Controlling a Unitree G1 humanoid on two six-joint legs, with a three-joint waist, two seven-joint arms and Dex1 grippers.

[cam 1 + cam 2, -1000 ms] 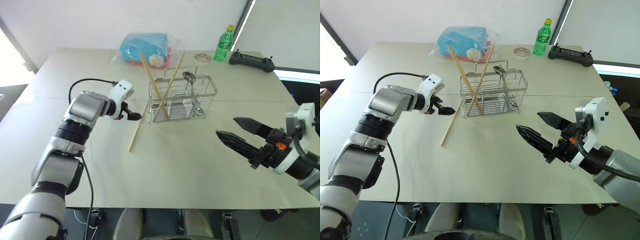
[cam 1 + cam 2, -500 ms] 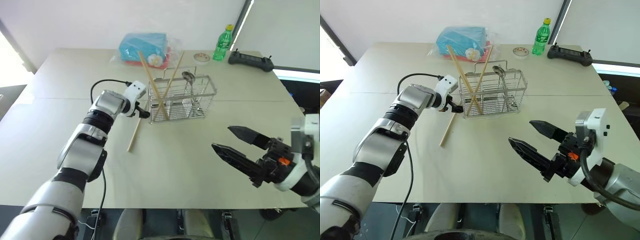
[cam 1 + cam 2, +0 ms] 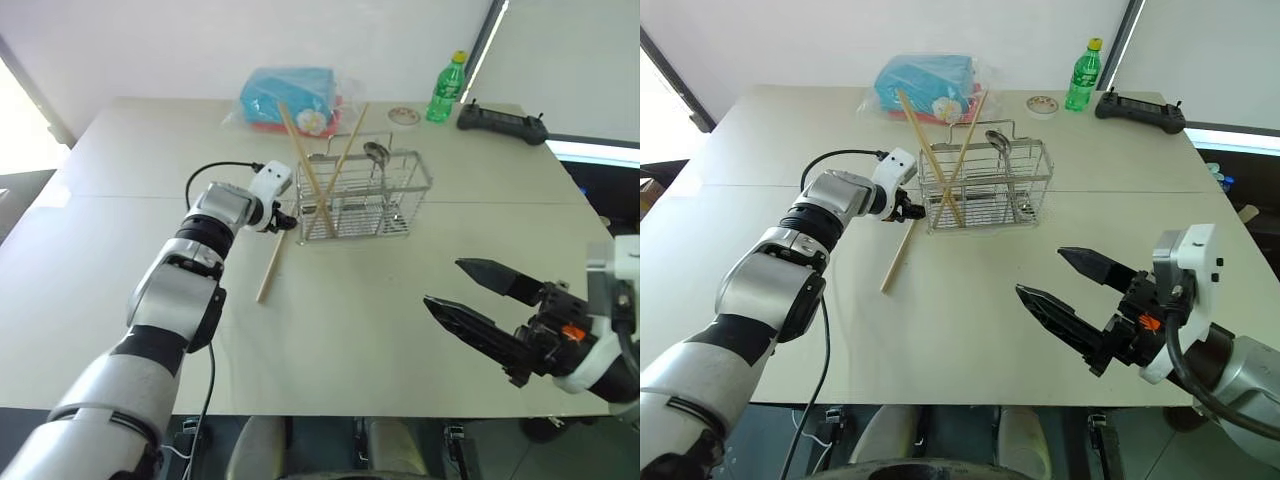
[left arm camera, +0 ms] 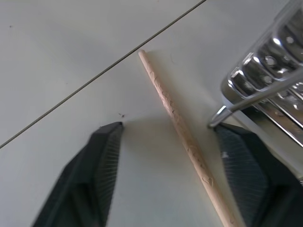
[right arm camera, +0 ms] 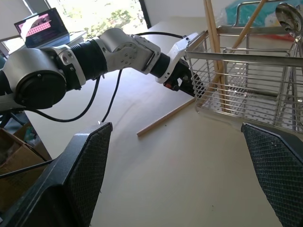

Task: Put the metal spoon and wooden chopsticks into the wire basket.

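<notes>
Chopstick (image 4: 182, 135) lies loose on the table (image 3: 350, 300), its far end beside the wire basket (image 3: 365, 195), which already holds two sticks and the metal spoon (image 3: 378, 153). Left gripper (image 4: 173, 142) straddles it, fingers apart, not yet clamped; next, close and lift. Right gripper (image 3: 480, 298) hangs wide and empty.

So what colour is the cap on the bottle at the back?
Yellow, on a green bottle; clearest in the left eye view.

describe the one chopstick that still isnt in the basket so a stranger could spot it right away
Find the wire basket in the middle of the pale table. The loose chopstick lies flat on the table by the corner nearest the left gripper. Its neighbours, two chopsticks, stand crossed in the basket.
</notes>
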